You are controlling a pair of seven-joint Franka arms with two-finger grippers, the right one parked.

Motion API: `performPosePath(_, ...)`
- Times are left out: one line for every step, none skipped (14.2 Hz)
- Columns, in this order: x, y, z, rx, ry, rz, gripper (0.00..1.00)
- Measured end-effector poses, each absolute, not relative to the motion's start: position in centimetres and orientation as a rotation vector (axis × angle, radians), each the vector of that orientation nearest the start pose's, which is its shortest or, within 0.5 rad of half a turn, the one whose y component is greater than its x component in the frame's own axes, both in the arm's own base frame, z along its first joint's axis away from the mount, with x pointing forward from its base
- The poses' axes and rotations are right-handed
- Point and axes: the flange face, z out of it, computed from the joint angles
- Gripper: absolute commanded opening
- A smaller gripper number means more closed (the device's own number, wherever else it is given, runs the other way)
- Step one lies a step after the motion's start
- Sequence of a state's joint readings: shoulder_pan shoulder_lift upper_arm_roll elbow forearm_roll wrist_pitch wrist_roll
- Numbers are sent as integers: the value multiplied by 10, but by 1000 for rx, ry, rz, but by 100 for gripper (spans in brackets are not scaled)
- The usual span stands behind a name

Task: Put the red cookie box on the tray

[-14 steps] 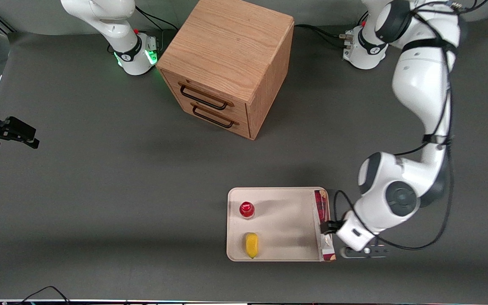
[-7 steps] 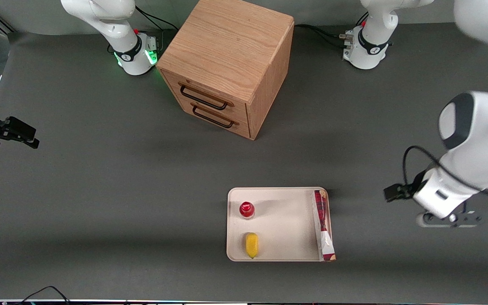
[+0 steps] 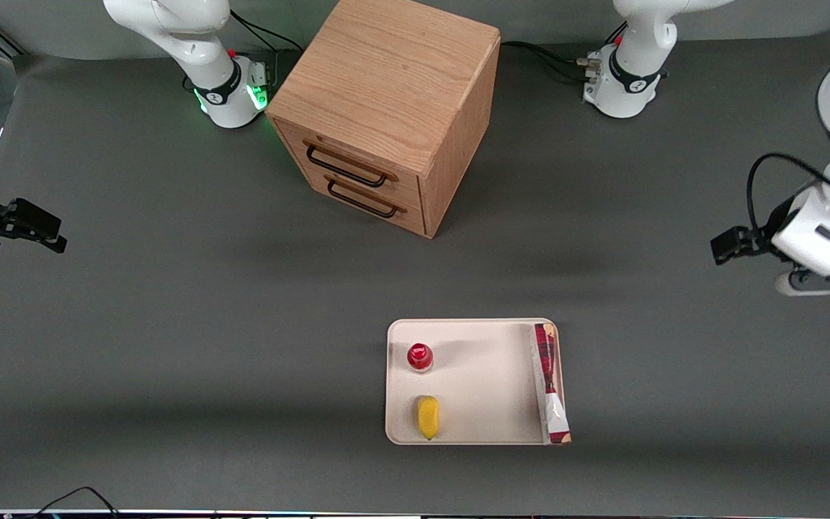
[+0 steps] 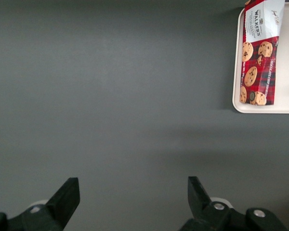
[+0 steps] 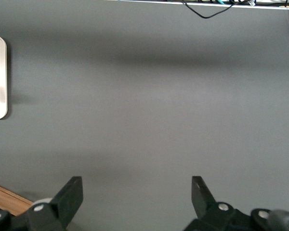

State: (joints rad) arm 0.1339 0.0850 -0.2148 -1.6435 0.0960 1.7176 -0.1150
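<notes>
Red cookie box [image 3: 550, 382] lay along the cream tray's [image 3: 480, 396] edge nearest the working arm, gripper [image 4: 132, 199] spread wide, holding nothing, well apart above bare table.

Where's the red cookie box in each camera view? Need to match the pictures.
Front view: red cookie box lies along the tray edge nearest the working arm.
Left wrist view: box on the tray's rim; open gripper over bare table.
Right wrist view: not in it.
Shared landmark: the tray.
</notes>
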Motion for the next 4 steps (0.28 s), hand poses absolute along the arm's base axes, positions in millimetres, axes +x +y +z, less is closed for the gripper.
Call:
performPosePath(582,-34,562,-3063,-34,-11,100)
performPosePath(579,-34,565,-3070,-37,-18,100)
performPosePath(578,-35,567,-3079,-40,-19,100)
performPosePath(578,-35,567,-3088,-43,-18,100)
